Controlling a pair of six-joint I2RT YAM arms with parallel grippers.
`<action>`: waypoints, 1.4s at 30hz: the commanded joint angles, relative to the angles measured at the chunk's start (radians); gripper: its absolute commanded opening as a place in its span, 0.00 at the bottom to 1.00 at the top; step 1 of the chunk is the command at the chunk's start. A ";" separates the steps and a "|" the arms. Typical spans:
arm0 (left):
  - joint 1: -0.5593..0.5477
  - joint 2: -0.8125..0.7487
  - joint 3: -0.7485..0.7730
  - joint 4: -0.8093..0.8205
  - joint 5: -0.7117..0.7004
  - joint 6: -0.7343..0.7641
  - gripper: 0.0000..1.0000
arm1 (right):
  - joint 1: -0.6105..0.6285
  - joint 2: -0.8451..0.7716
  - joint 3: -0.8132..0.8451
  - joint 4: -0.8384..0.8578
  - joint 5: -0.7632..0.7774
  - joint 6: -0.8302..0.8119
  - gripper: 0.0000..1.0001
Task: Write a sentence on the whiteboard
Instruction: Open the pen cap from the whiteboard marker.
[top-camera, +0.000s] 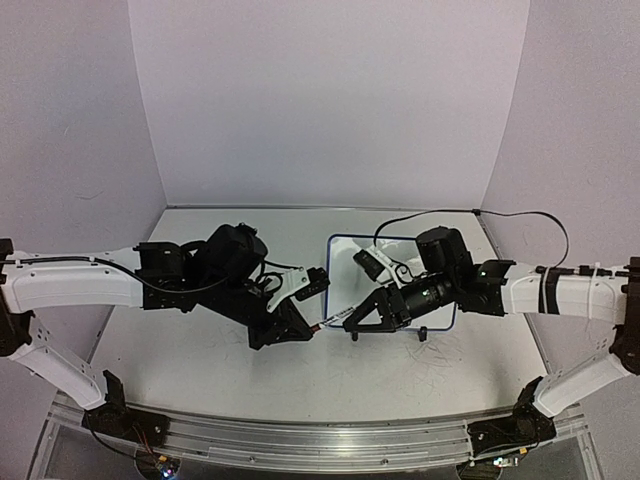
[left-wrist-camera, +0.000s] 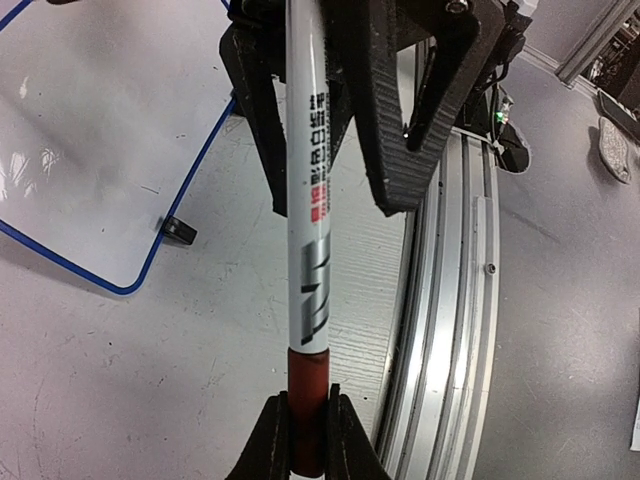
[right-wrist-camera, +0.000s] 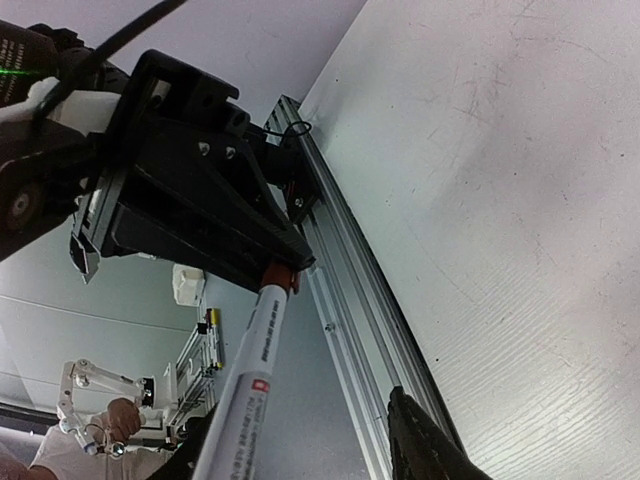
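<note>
A white marker (top-camera: 333, 321) (left-wrist-camera: 308, 200) with a red end (left-wrist-camera: 308, 400) hangs over the table between my two arms, left of the whiteboard (top-camera: 338, 242). My left gripper (top-camera: 312, 331) (left-wrist-camera: 308, 445) is shut on that red end. The right gripper (top-camera: 355, 320) (right-wrist-camera: 300, 440) straddles the barrel (right-wrist-camera: 250, 370). Its jaws stand apart: the barrel rests by one finger and a gap separates it from the other finger (right-wrist-camera: 415, 435). The blue-framed whiteboard (left-wrist-camera: 190, 185) lies flat, partly under my right arm. The sentence is out of view; the board's visible part bears no letters.
An aluminium rail (top-camera: 320, 435) (left-wrist-camera: 450, 300) (right-wrist-camera: 350, 300) runs along the near table edge. A black foot (left-wrist-camera: 178, 230) sticks out at the board's corner. A black cable (top-camera: 500, 212) loops along the back right. Faint grey scribbles (top-camera: 450, 350) mark the tabletop.
</note>
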 joint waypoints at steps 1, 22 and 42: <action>-0.006 0.019 0.033 0.011 0.036 0.002 0.00 | -0.003 0.025 0.050 0.014 -0.034 -0.017 0.48; -0.005 0.091 0.093 -0.009 0.032 0.017 0.00 | 0.021 0.070 0.093 0.007 -0.010 -0.032 0.41; -0.006 0.096 0.095 -0.011 0.023 0.023 0.00 | 0.031 0.081 0.064 0.097 -0.003 0.038 0.11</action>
